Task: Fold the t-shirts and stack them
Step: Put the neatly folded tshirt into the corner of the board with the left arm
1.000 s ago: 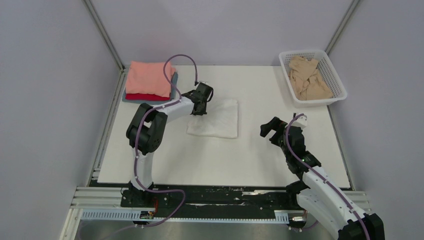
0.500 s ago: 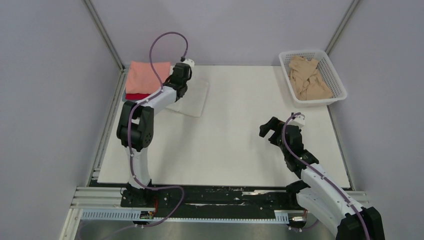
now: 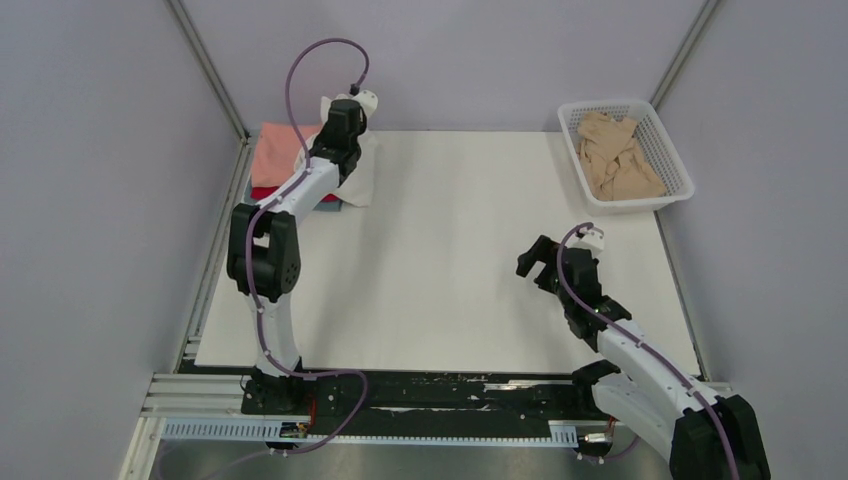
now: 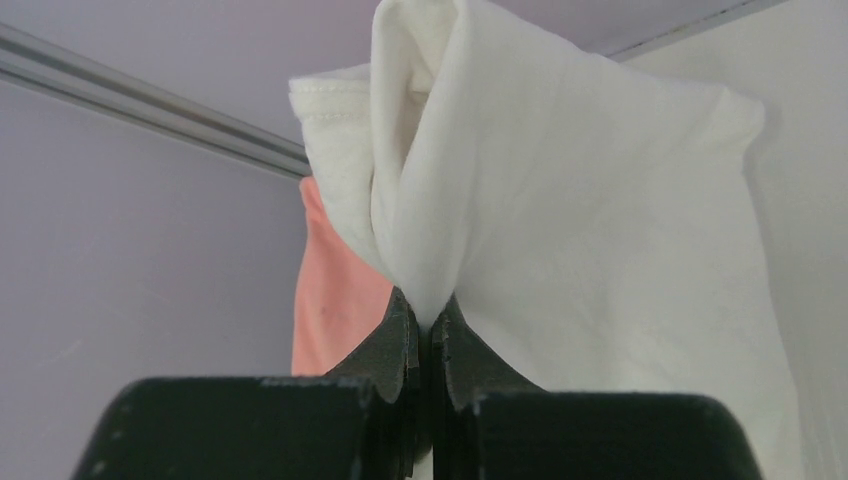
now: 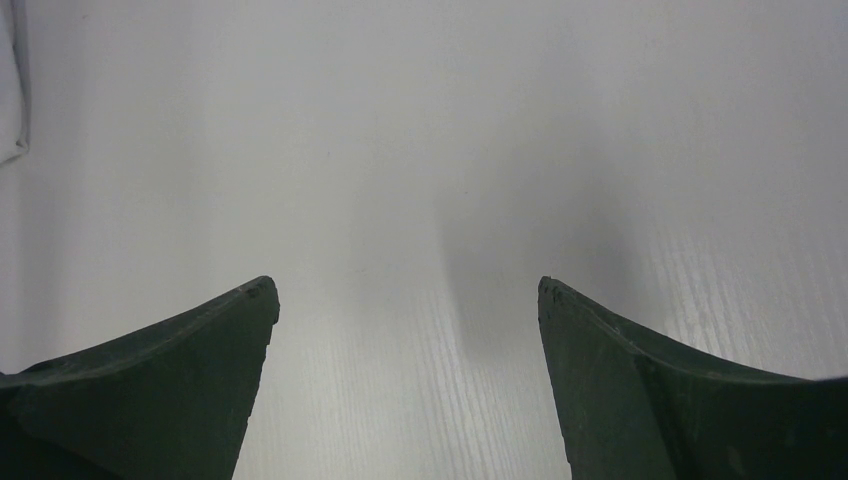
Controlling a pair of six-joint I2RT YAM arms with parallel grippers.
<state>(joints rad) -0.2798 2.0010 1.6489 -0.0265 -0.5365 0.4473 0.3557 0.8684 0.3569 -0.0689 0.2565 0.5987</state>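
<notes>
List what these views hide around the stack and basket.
- Top view: left arm and white t-shirt cover much of the pink t-shirt; lower layers show only edges.
- Left wrist view: white t-shirt, pinched in the left tool, hides all but a strip of pink t-shirt.
- Top view: crumpled beige t-shirt hides the basket's contents beneath.

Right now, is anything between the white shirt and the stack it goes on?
Nothing visible. The left pincer grips the white shirt right beside the stack; the pink shirt on top looks bare where it shows.

no readable text, labels or numbers anywhere
</notes>
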